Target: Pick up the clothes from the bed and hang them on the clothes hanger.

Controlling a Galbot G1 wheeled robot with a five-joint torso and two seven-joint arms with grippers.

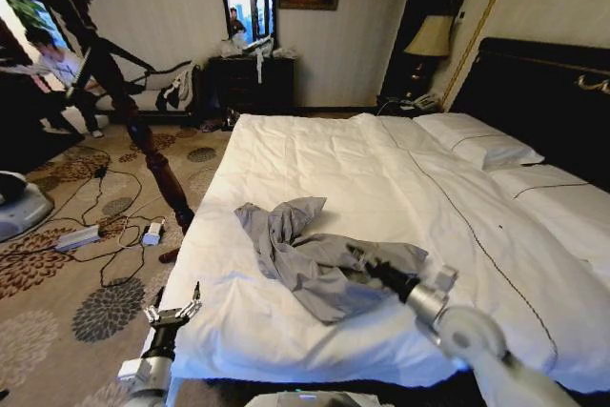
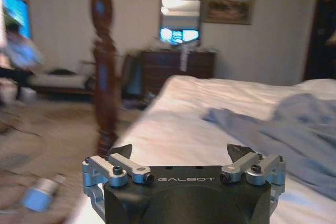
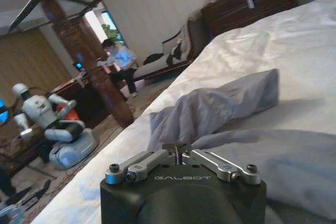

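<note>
Clothes, one soft grey-blue shirt, lay crumpled on the white bed, near the foot end and a little toward the robot's left side. One sleeve stretched out toward the left edge of the bed.

The right gripper was in the air above the shirt, over its middle folds. In the right wrist view its two fingers were pressed together at the tips, with the cloth bunched up just past them. I could not tell if any cloth was pinched between them.

The left gripper hung low over the bed's left edge, near the front corner. It was well apart from the shirt and held nothing. Its fingers stood wide apart in the left wrist view, with the shirt lying on the bed farther off.

A dark wooden post stood on the carpet beside the bed's left edge.
</note>
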